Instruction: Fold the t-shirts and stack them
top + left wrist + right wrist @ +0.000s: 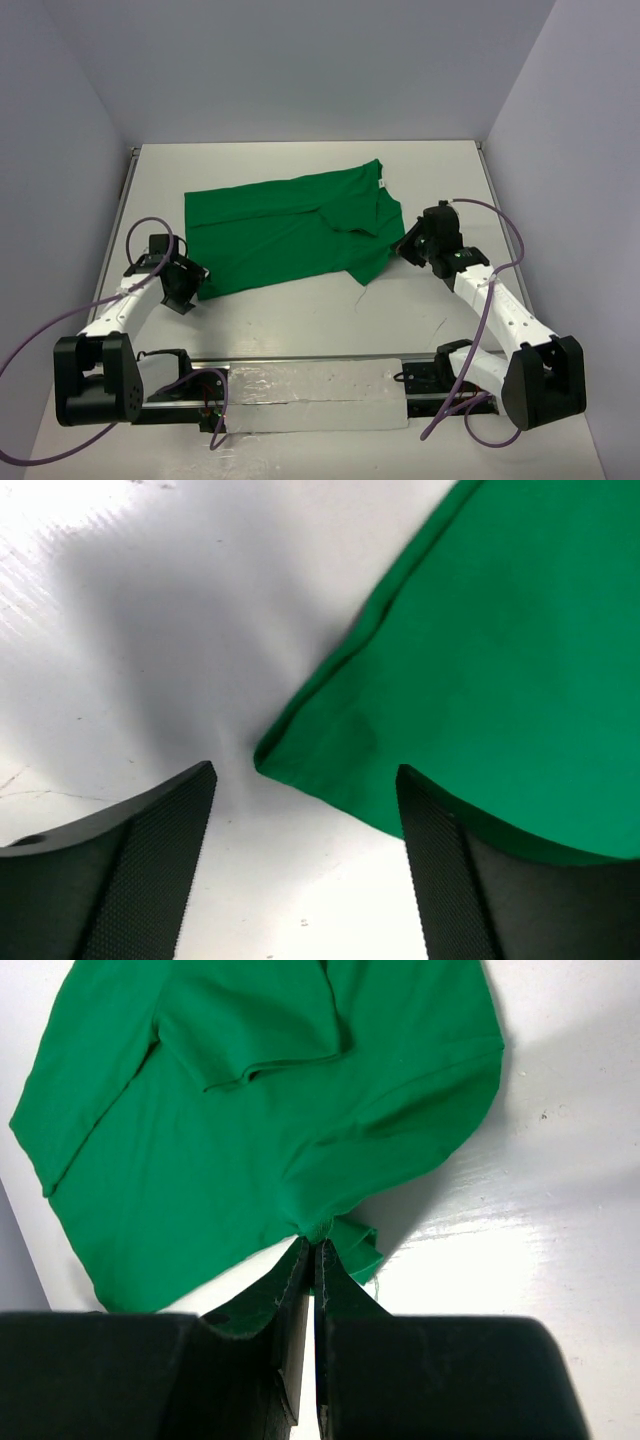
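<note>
While the bright green short-sleeved cloth t-shirt [290,225] lies on the white table [300,320], the right gripper [312,1260] clamps its right edge. The left gripper [305,780], jaws parted astride the near-left corner, should bite that hem squarely before both lift.

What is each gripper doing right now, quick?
Left gripper: open, at a corner of the bright green short-sleeved cloth t-shirt, holding nothing.
Right gripper: closed, pinching the t-shirt's edge.
</note>
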